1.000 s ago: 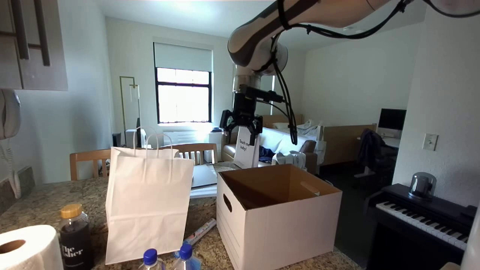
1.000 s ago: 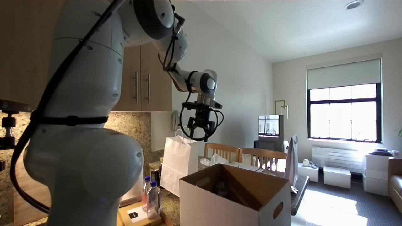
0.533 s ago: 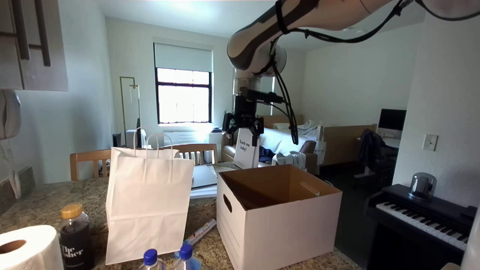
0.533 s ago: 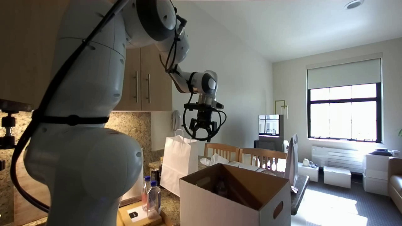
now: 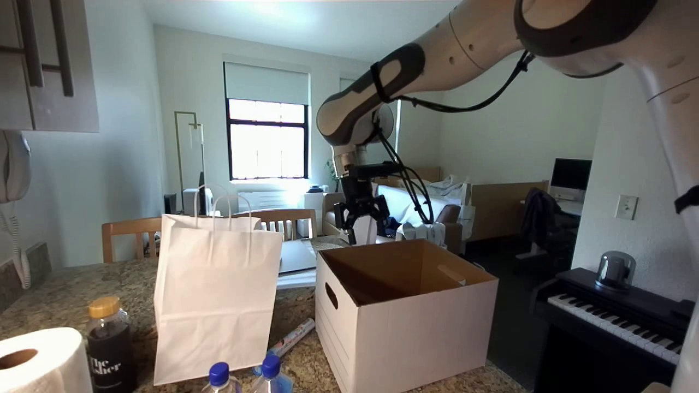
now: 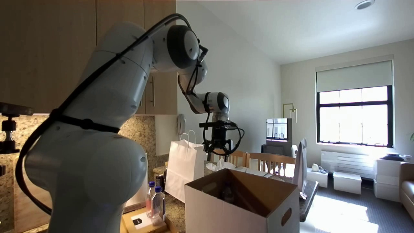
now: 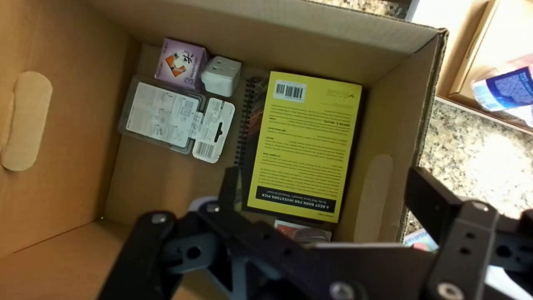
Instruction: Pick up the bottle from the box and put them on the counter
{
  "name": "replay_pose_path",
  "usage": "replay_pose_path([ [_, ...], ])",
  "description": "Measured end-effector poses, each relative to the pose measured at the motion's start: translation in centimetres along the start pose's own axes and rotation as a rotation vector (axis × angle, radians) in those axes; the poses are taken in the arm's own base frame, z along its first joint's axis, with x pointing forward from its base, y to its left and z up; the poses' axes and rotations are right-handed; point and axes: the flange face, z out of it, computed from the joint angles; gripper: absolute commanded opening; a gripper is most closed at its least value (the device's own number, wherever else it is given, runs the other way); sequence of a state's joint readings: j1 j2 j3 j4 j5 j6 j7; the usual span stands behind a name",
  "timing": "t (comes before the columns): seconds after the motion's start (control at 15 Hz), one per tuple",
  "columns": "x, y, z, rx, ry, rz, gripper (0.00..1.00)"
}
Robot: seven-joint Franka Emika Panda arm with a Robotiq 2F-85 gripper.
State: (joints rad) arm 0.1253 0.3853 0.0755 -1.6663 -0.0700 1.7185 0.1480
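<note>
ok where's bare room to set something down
Free: speckled stone counter between pale wall, white handled paper bag and orange-lidded dark jar; floor in white cardboard box between clear plastic pack, yellow rectangular book and side wall. Crowded: box corner with purple cubic carton and white power adapter.

Your worktop (image 5: 65,284) is speckled like stone. In an exterior view you see the white box (image 5: 426,338) standing on it; from the box, the paper bag (image 5: 218,305) stands at nine o'clock, a slim printed packet (image 5: 295,335) lying between the two.
</note>
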Motion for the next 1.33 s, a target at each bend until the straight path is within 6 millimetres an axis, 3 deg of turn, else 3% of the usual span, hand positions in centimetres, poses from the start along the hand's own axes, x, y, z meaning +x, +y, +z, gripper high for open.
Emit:
replay_pose_path([
  [0.4, 1.7, 0.0, 1.1, 0.021, -0.011, 0.024, 1.0],
  [0.8, 7.3, 1.3, 5.2, 0.165, 0.107, 0.108, 1.0],
  [1.33, 11.6, 1.9, 9.0, 0.18, 0.276, 0.14, 1.0],
])
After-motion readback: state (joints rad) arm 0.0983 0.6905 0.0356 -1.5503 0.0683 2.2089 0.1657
